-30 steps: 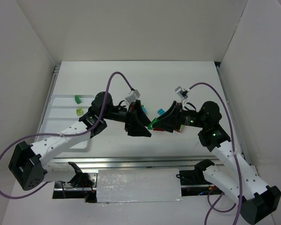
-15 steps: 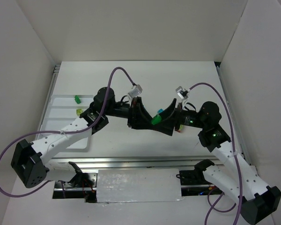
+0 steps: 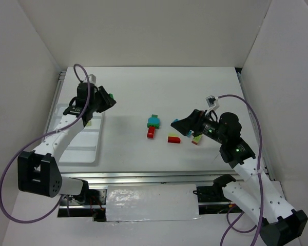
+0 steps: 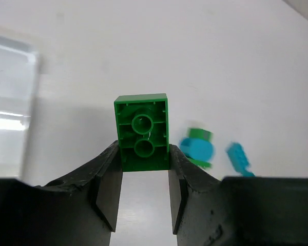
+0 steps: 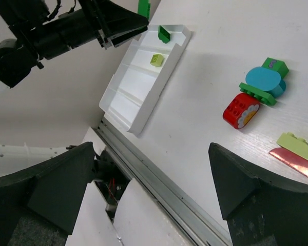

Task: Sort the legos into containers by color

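We note left arm swung from counter [image 3: 195,92] centre over to tray [image 3: 77,148] since 1 s ago; right arm drew back.

- Left pincer [image 4: 143,154]: pinching dark green brick [image 4: 142,131] by its 2 long sides, near tray's far end.
- Held brick: glossy plastic, rectangular, hollow underside showing 2 round tubes.
- Right pincer [image 5: 151,154]: spread wide, holding nothing.
- Tray: smooth white plastic, long compartments split by raised ridges.
- In tray: 1 green tray brick [image 5: 164,34] and 1 lime brick [image 5: 156,60], in neighbouring compartments.
- Counter centre: teal oval piece [image 3: 154,121] touching green bricks.
- Red-and-lime piece [image 3: 174,138] lies near right pincer.
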Tool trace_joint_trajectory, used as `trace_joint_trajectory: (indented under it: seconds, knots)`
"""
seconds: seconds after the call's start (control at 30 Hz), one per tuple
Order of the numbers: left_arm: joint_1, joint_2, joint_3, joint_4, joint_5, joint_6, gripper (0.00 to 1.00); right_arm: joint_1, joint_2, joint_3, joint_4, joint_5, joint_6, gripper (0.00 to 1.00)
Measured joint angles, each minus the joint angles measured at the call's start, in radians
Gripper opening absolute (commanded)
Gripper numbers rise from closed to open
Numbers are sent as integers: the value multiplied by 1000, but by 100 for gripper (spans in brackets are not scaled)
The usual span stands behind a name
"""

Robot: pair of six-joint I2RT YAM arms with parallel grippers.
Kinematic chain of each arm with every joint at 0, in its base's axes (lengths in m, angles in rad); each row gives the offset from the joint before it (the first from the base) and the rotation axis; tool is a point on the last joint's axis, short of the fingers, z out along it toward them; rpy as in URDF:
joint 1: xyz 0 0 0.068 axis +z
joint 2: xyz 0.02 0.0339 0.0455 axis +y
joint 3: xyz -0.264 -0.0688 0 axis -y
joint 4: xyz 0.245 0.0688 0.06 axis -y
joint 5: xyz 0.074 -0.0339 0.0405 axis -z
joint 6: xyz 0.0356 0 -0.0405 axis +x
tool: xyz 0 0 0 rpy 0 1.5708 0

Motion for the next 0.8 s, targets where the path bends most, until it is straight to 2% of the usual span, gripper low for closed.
trace_joint_trajectory:
  seconds: [0.1,0.23,0.47,0.53,0.6,0.7,0.8]
  knots:
    - [44,76,46,-76,-139,-3,0,0,0,0,-13,-2,-2,100]
    - [114,222,126,-131,-244,-15,0,0,0,0,-26,-2,-11,100]
    - [171,342,175,-206,-327,-24,0,0,0,0,-37,-9,-26,100]
    - [172,367,199,-214,-336,-25,8,0,2,0,-39,-14,-29,100]
    - [172,386,212,-214,-341,-25,7,0,7,0,-41,-19,-31,100]
    - [177,412,222,-217,-345,-25,11,0,16,0,-43,-25,-34,100]
    - [193,442,228,-216,-344,-24,24,0,23,0,-44,-29,-35,100]
